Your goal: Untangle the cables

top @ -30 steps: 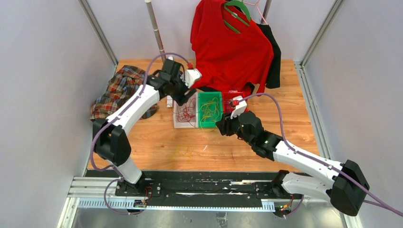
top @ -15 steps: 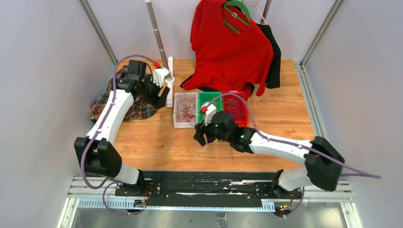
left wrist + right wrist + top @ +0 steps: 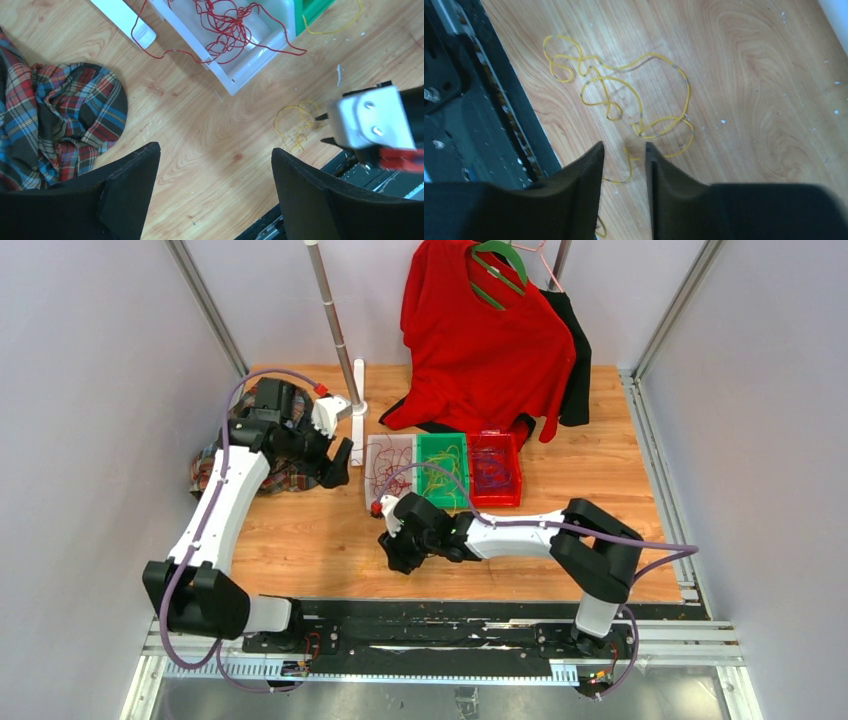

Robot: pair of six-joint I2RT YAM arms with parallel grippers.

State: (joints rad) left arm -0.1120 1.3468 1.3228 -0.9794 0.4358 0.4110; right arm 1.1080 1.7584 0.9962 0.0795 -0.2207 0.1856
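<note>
At the near edge of the table (image 3: pixel 600 500), about 6 o'clock from the white tray (image 3: pixel 372 498), lies the loose yellow cable (image 3: pixel 624 95). It is a flat scribble of loops that cross one another in several places. I have the right gripper (image 3: pixel 624 172) directly above it, pointing down. Its fingers are parted by only a narrow slot with nothing pinched in it, and one strand runs on the wood beneath the gap. I judge the slot is kept tight so that it takes a single strand and not a whole knot.

The left gripper (image 3: pixel 215 200) hangs at 9 o'clock from the tray, beside the plaid cloth (image 3: pixel 55 120). Its fingers are spread wide and hold nothing. From there its camera sees both the tray and the yellow tangle, so I read it as parked clear of the right arm but ready to pin one end.

The red cables (image 3: pixel 230 30) are bunched in the white tray, with one loop spilling over the rim at about 8 o'clock onto the table. At 3 o'clock from the tray stands the green bin (image 3: pixel 441 468) holding more yellow wire, and then the red bin (image 3: pixel 495 470). That looks like sorting by colour. My guess is that the loose yellow cable belongs in the green bin once it has been straightened.
</note>
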